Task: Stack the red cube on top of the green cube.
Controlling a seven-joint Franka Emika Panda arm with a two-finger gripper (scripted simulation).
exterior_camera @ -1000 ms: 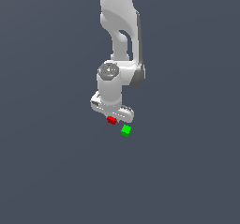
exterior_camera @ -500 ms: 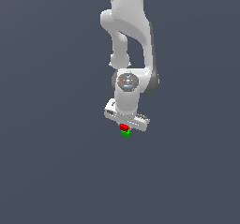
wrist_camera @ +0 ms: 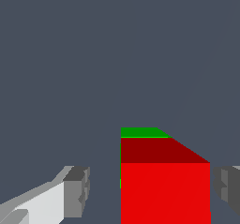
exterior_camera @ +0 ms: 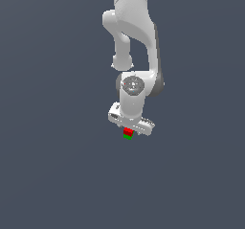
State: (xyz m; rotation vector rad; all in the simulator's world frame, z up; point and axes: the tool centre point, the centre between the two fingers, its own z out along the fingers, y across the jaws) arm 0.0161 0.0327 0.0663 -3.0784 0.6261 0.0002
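The red cube (exterior_camera: 128,131) sits on top of the green cube (exterior_camera: 128,137), directly under the white hand in the exterior view. In the wrist view the red cube (wrist_camera: 164,190) fills the space between the fingers, and only a thin strip of the green cube (wrist_camera: 140,132) shows beyond it. My gripper (wrist_camera: 152,190) straddles the red cube and is open. One grey fingertip (wrist_camera: 77,190) stands well clear of the cube. The other fingertip (wrist_camera: 228,190) is close to it, with a narrow gap showing.
The plain dark grey floor (exterior_camera: 57,166) surrounds the two cubes. The white arm (exterior_camera: 134,41) rises straight above the stack. No other objects show in either view.
The hand carried the red cube toward the exterior view's right, from beside the green cube to directly over it. The red cube now rests on the green one.
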